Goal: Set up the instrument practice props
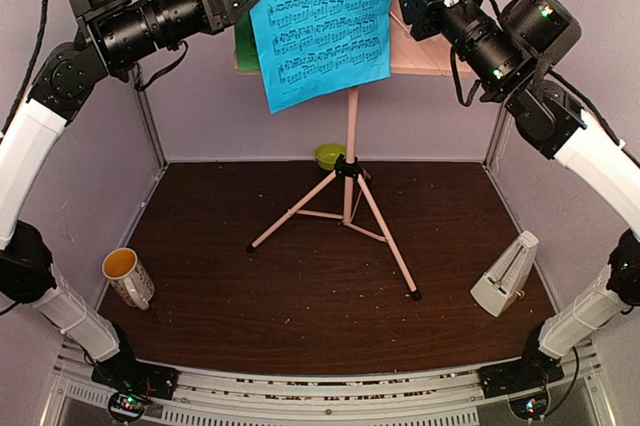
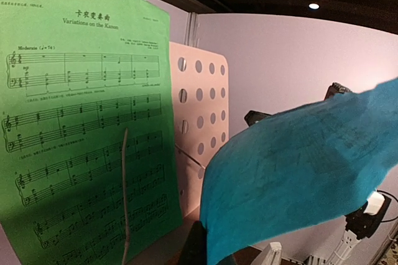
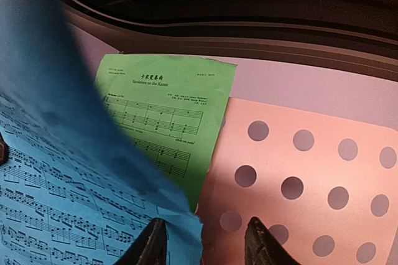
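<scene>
Mid-table before me stands the music stand (image 1: 351,126), the back sheet (image 2: 81,122) lying on its desk, the front sheet (image 1: 320,21) overlapping it, the bowl (image 1: 330,156) behind its legs, the mug (image 1: 128,276) near-left, the metronome (image 1: 505,274) near-right.

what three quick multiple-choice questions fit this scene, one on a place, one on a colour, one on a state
1. Where is the metronome? A) on the table, right side B) far left corner C) back centre
2. Which sheet is frontmost on the stand? A) green B) blue C) white
3. The stand is: A) folded B) lying flat C) upright, legs spread
Answers: A, it sits at the right near edge; B, the blue sheet overlaps the green sheet; C, its legs splay on the table.
</scene>
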`<state>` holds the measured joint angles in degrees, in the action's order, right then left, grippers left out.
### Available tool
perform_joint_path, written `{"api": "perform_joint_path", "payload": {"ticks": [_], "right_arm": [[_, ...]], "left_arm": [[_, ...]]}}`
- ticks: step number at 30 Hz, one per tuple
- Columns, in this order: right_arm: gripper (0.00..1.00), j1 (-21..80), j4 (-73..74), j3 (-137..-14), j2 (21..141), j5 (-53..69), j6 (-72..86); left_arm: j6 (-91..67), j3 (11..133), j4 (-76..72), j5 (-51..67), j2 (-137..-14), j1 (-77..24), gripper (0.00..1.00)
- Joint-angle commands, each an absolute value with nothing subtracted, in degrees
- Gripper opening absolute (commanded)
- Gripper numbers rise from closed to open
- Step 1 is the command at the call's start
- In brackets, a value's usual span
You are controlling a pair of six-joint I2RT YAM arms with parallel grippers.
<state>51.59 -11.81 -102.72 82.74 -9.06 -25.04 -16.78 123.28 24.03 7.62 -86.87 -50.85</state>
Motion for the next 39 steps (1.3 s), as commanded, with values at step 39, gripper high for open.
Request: {"api": "perform_joint_path", "payload": {"ticks": [39], "right_arm": [[0.24, 49.7, 4.74, -111.88, 91.39, -22.59, -32.47]], "left_arm": [[-28.47, 121.78, 16.27, -4.37, -84.64, -46.32, 0.0]]}}
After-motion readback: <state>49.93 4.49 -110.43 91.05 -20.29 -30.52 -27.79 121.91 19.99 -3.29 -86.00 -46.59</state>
